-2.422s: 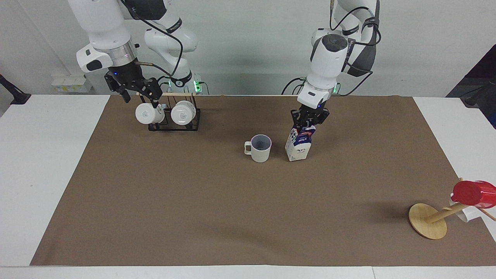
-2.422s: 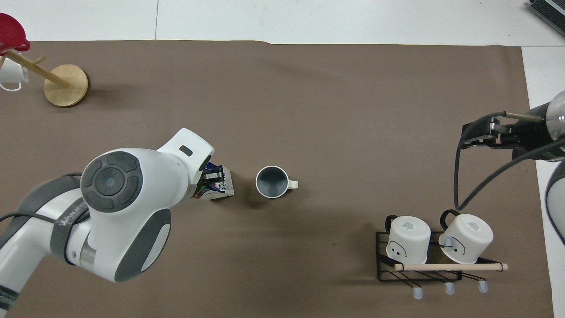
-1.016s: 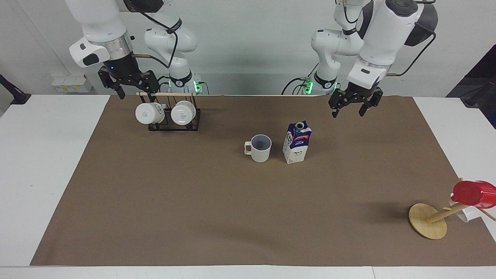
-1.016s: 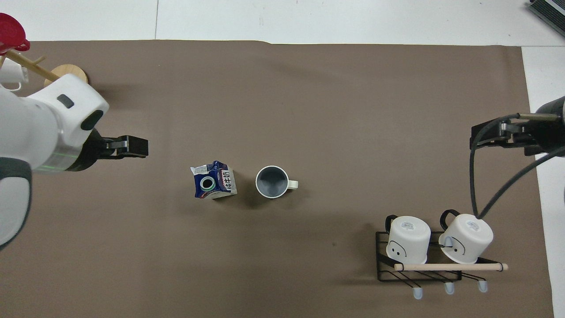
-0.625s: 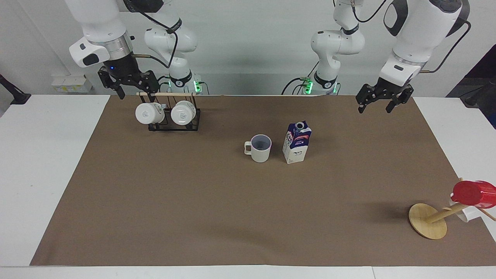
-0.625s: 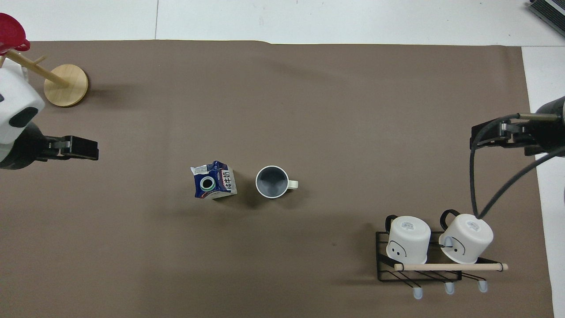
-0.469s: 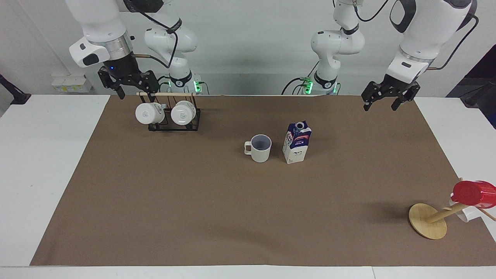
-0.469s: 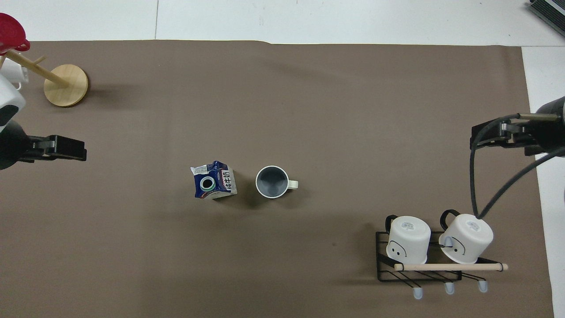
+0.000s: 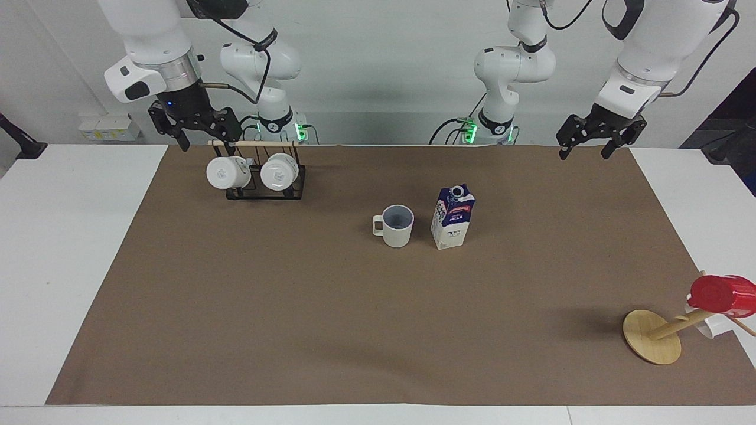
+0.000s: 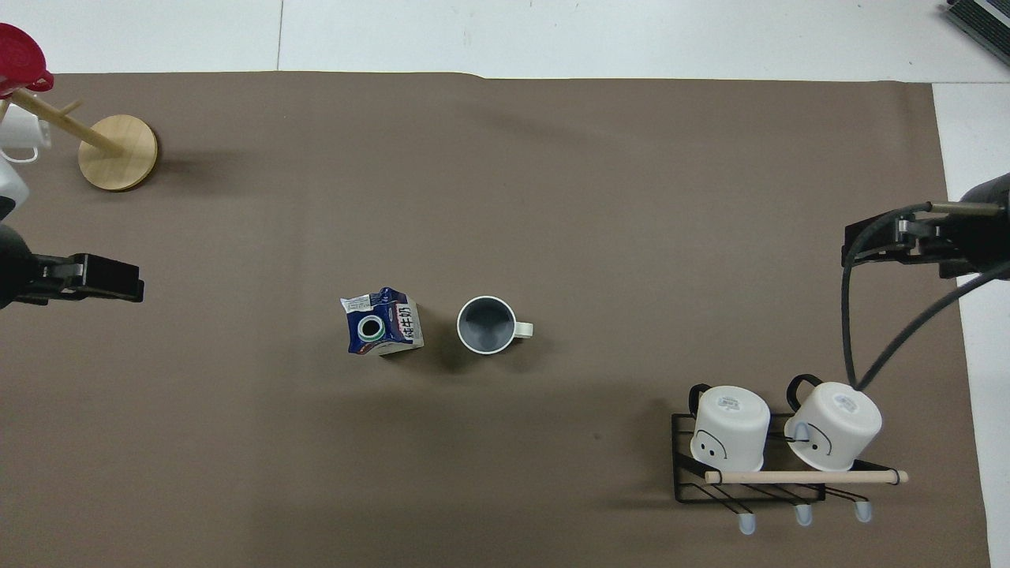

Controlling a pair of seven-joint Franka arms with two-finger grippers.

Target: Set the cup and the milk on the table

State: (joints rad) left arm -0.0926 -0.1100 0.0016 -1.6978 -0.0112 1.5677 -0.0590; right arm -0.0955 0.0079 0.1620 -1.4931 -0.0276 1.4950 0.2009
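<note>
**Cup and carton down, both arms clear**

Since the small pale grey-white cup with a blue-grey inside and the white and dark blue gable-top milk carton with a red band both stand upright on the wide white tabletop with its brown sheet, the placing looks done. In the facing view the cup stands just beside the carton, apart from it, toward the right arm's end. The left tool hangs open and empty over the sheet's side edge, well apart from the carton toward the left arm's end. The right tool hangs open and empty, farther from the robots than a black wire rack with a wooden rail that carries two bright white mugs. My judgement: nothing more is called for except parking the arms.

From overhead, the cup shows its handle pointing away from the carton, whose round cap faces up. The left tool and right tool sit well out to either side of the carton. A round wooden disc with a peg carrying a glossy red cup stands farther from the robots than the carton, at the left arm's end. Nothing crowds the pair.
</note>
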